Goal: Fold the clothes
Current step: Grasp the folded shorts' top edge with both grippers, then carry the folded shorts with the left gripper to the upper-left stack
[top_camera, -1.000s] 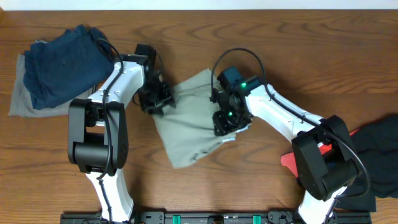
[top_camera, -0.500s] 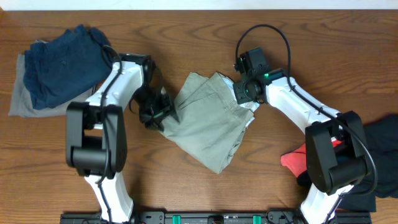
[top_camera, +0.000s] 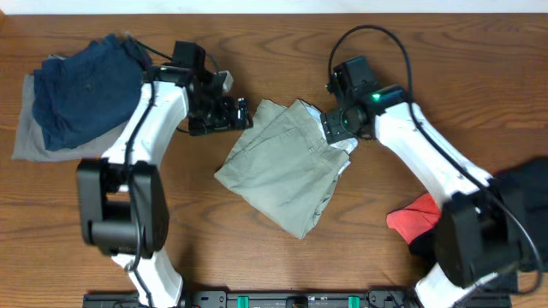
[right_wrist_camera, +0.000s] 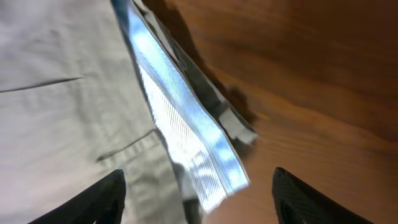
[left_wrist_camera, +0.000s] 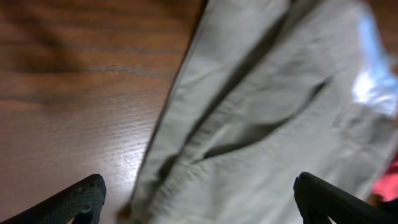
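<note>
The clothes in play are light khaki shorts, lying folded over at the table's middle, with the white inner waistband showing at their right edge. My left gripper hovers just off the shorts' upper left corner, jaws wide open and empty. From the left wrist view the gripper looks down on the shorts and their left edge. My right gripper is over the upper right corner, also open. In the right wrist view the gripper straddles the waistband without touching it.
A dark blue garment lies piled on a grey one at the far left. A red cloth and a black garment lie at the right edge, by the right arm's base.
Both grippers opened and let go of the shorts. The left arm lifted almost straight up. The shorts spread out and now lie flat, folded, with the waistband at the right.
</note>
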### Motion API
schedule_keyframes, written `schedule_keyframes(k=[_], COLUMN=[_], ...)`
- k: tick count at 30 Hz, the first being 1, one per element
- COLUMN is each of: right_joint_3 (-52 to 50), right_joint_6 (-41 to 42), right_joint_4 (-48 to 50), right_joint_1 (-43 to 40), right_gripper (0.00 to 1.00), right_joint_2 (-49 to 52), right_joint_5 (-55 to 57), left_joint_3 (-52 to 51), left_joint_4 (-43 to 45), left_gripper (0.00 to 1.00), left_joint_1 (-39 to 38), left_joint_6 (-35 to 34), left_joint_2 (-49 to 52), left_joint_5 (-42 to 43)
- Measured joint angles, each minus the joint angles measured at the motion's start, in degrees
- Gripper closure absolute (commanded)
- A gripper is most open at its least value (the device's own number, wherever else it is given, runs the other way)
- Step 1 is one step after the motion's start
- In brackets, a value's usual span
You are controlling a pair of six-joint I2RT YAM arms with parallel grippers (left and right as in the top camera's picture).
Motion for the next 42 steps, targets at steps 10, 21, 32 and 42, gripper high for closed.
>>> schedule_keyframes(k=[10, 21, 32, 42], right_joint_3=[0.68, 0.68, 0.68, 0.68], right_joint_6=[-0.02, 0.02, 0.04, 0.2], right_joint_4=[-4.59, -7.8, -9.77, -12.15], right_joint_1=[-0.17, -3.23, -4.81, -9.33], right_gripper=[0.23, 0.23, 0.25, 0.26], right_joint_2=[-5.81, -5.81, -5.81, -5.81], right_joint_5=[-0.02, 0.02, 0.9, 1.97], left_joint_3=[0.2, 0.15, 0.11, 0.0], left_joint_4=[-5.95, -9.73, -7.65, 1.95], left_gripper=[0.01, 0.36, 0.94, 0.94], left_joint_1=[-0.55, -7.13, -6.45, 6.78], left_joint_6=[3.69, 8.72, 4.13, -4.72], left_joint_2=[9.2, 10.38, 10.08, -5.44], left_joint_5=[7.45, 13.92, 0.74, -25.24])
